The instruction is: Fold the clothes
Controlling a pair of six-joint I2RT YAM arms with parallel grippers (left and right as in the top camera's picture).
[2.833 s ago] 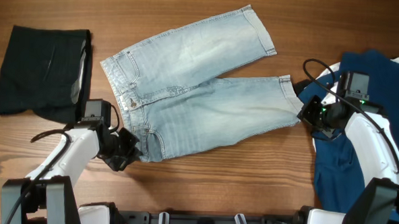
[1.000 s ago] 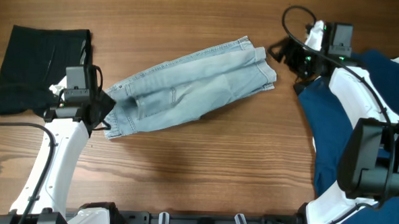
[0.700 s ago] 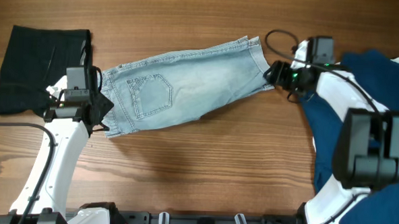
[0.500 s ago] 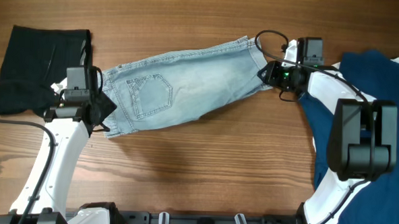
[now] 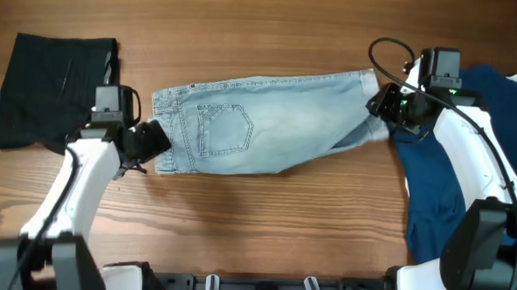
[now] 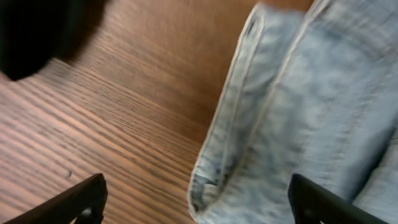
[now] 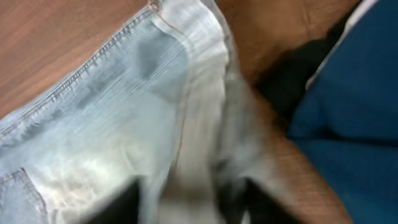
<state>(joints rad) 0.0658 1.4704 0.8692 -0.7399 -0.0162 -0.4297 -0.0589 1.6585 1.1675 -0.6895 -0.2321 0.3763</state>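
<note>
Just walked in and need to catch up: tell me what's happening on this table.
Two robot arms are working on a pair of denim shorts, folded in half and lying flat across the wooden table. The left pincer sits open at the waistband end. The right pincer is opening above the table, at the leg hem. A black garment lies at the left, a navy one at the right.

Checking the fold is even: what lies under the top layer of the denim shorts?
A second denim layer peeks out under the denim shorts at the lower right, near the hem. Around them shows the wooden table. Anything else beneath is covered.
</note>
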